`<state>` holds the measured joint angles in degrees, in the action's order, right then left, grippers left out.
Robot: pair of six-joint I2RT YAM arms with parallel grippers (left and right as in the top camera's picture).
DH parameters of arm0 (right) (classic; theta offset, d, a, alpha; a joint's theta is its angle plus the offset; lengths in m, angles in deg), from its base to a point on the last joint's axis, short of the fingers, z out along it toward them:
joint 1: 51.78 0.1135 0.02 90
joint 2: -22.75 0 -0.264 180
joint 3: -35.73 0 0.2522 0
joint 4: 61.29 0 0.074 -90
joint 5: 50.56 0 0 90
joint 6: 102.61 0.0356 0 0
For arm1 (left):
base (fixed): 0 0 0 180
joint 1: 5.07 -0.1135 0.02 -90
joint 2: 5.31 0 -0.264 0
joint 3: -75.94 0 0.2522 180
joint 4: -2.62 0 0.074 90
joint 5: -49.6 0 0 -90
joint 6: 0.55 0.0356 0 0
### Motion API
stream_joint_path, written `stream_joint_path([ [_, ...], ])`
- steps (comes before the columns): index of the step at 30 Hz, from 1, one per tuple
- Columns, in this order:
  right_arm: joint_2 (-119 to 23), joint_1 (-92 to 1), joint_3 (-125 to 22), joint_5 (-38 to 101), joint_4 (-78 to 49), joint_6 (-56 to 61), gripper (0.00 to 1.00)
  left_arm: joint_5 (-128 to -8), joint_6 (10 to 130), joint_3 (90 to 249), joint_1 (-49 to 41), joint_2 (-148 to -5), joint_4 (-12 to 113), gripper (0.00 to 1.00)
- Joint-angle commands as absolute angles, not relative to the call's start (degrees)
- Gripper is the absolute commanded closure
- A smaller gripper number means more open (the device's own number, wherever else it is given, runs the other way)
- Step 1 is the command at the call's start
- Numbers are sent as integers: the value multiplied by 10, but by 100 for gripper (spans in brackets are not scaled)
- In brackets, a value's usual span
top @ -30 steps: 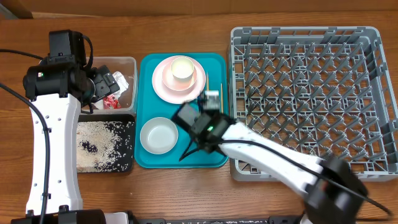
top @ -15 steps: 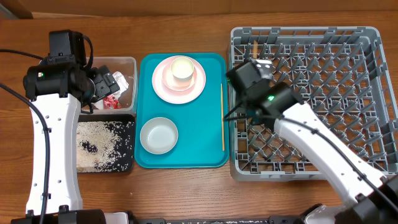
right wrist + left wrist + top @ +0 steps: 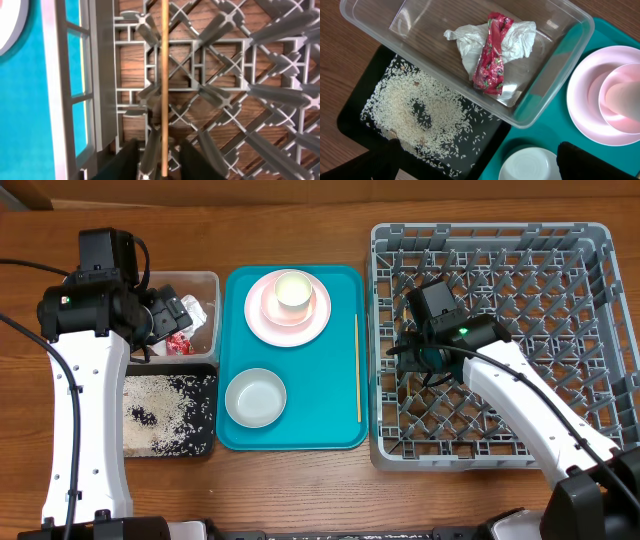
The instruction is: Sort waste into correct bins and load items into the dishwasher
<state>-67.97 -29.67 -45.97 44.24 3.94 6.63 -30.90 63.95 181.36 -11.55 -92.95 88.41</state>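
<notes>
Wood table (image 3: 300, 490), grey rack (image 3: 490, 228): right tool (image 3: 162, 162) part-open astride chopstick (image 3: 163, 75).

Left arm (image 3: 85, 410) and right arm (image 3: 520, 405) share long, glossy white links; bulky black joint housings (image 3: 100, 260) sit at the bends; each carries a small green light (image 3: 66, 299); thin black cables (image 3: 72, 440) trail along the left arm; the left end effector (image 3: 477, 152) has dark, blunt fingers (image 3: 600, 162).

Teal serving tray (image 3: 320, 380) on wooden table (image 3: 300, 490)
</notes>
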Motion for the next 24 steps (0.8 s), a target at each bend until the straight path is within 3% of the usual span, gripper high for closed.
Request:
stream_joint_path([
  [1, -678, -300, -459, 436, 34, 45, 63, -304, 646, 1820, -117, -924, 883, 0],
  [4, -678, -300, -463, 418, 22, 58, 63, -304, 646, 1820, -117, -924, 883, 0],
  [14, -678, -245, -516, 158, -56, 156, 62, -304, 646, 1820, -117, -924, 883, 0],
  [17, -678, -190, -514, 219, -75, 187, 62, -304, 646, 1820, -117, -924, 883, 0],
  [24, -706, -32, -492, 540, -70, 237, 57, -304, 646, 1820, -117, -924, 883, 0],
])
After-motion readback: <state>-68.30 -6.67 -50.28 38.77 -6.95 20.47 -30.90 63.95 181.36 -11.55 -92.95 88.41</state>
